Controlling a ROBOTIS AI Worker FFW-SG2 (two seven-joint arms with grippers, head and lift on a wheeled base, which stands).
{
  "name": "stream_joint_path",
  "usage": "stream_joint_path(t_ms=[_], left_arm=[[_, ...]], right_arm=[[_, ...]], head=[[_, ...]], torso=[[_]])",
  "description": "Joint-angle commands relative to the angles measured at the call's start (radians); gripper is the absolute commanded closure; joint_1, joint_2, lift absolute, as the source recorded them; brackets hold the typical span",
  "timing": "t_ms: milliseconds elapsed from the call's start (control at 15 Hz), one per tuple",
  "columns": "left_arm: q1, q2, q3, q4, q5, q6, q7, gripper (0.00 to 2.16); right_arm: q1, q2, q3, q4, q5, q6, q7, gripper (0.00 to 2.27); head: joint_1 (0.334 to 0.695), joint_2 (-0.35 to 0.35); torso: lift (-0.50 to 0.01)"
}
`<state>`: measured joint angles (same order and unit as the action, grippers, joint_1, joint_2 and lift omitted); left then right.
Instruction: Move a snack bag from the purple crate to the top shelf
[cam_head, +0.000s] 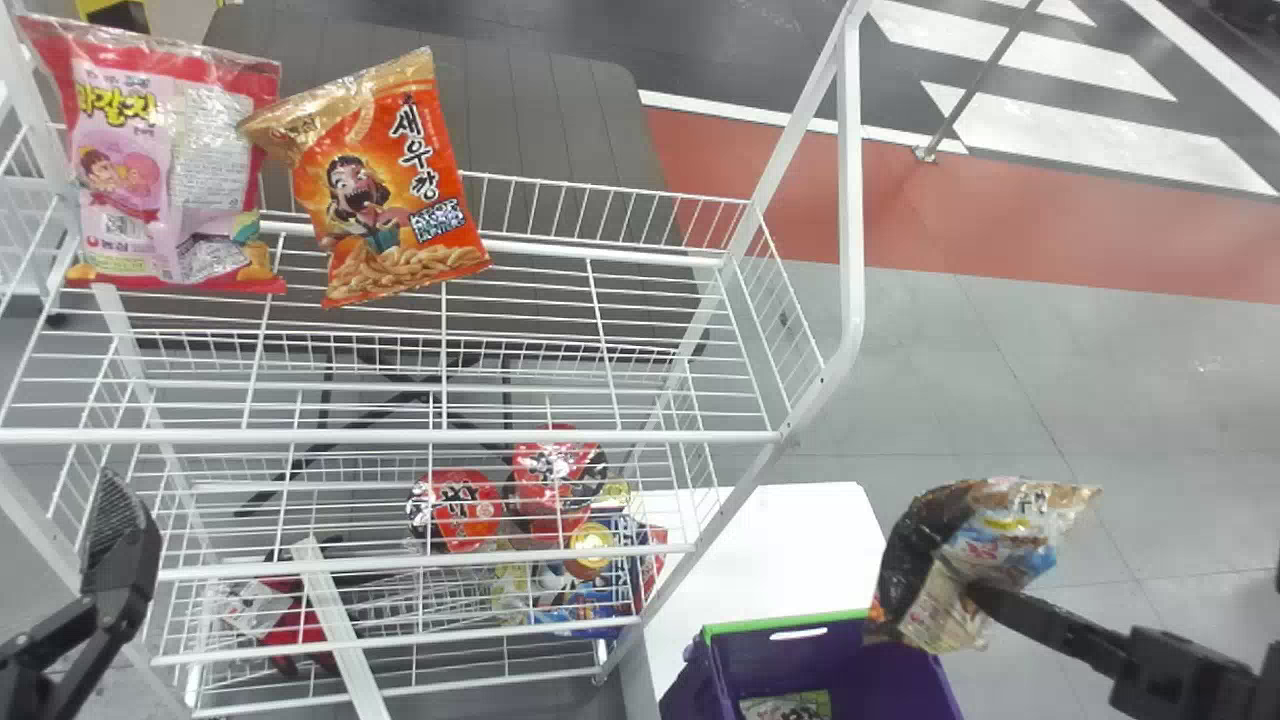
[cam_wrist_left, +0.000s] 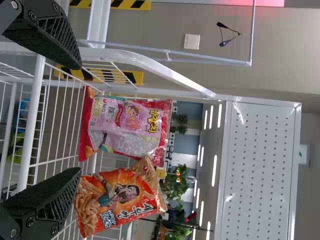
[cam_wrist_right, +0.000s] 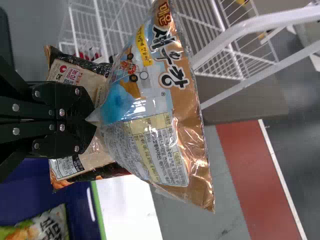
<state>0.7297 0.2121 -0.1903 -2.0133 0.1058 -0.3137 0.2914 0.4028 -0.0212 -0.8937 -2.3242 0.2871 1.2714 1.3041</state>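
Note:
My right gripper (cam_head: 985, 600) holds a brown and black snack bag (cam_head: 1000, 545) above the right side of the purple crate (cam_head: 900, 680). In the right wrist view the gripper (cam_wrist_right: 92, 119) is shut on the creased middle of the snack bag (cam_wrist_right: 150, 100). On the top shelf (cam_head: 520, 250) a pink bag (cam_head: 130, 170) and an orange bag (cam_head: 390, 190) stand side by side at the left. My left gripper (cam_head: 120, 540) is parked at the shelf's left front; in the left wrist view the gripper (cam_wrist_left: 80, 117) stands open, with nothing between its fingers.
Another bag (cam_head: 790, 706) lies in the crate, which stands by a white surface (cam_head: 780, 550). The rack's right post (cam_head: 850, 200) rises between the top shelf and the held bag. Cup noodles (cam_head: 465, 510) and other goods sit on lower levels.

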Motion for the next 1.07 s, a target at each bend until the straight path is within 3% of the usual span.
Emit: stream_joint_path(t_ms=[0, 400, 667, 1000], left_arm=[[-0.003, 0.001, 0.000, 0.005, -0.003, 0.006, 0.000, 0.09], [-0.007, 0.007, 0.000, 0.002, -0.011, 0.015, -0.005, 0.09], [-0.012, 0.009, 0.000, 0.013, -0.009, 0.022, -0.009, 0.09], [-0.012, 0.009, 0.003, 0.016, -0.008, 0.022, -0.008, 0.09]], right_arm=[[-0.016, 0.018, 0.039, -0.095, -0.003, 0.133, -0.002, 1.60], [-0.075, 0.022, 0.133, -0.311, -0.003, 0.301, -0.025, 1.60], [-0.130, 0.022, 0.249, -0.359, -0.002, 0.301, -0.105, 1.60], [-0.156, 0.022, 0.467, -0.359, 0.003, 0.301, -0.258, 1.60]], head=[[0.695, -0.350], [0.695, -0.333], [0.695, -0.285], [0.695, -0.199]], torso=[[0.002], [0.002], [0.002], [0.002]])
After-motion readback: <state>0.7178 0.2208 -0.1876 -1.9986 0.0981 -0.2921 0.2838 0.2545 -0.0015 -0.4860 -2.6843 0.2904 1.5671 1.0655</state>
